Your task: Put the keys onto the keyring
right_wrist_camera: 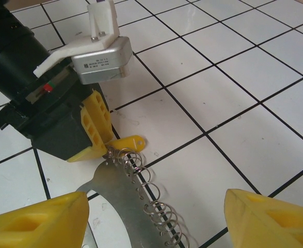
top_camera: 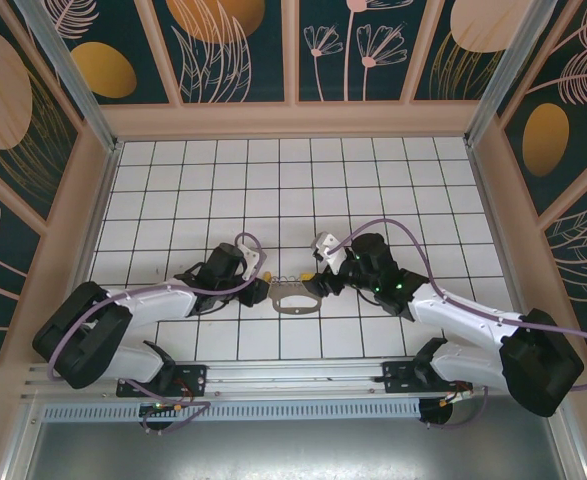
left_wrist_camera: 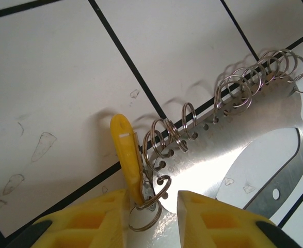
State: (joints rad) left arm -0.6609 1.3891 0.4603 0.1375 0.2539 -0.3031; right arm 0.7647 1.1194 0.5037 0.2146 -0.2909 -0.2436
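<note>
Brackets key (left_wrist_camera: 125, 150) and plate (left_wrist_camera: 218, 155) corner between left gripper (left_wrist_camera: 151, 199) fingers; cannot tell whether clenched. Holds right gripper (right_wrist_camera: 156, 196) spread wide, released, rings (right_wrist_camera: 159, 212) just ahead.

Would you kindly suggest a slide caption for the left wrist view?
Left claw at the end of a metal plate fringed with rings, yellow tab alongside.

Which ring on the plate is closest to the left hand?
The end ring, between the left hand's fingers beside the yellow tag; the other rings run away along the plate's edge.
</note>
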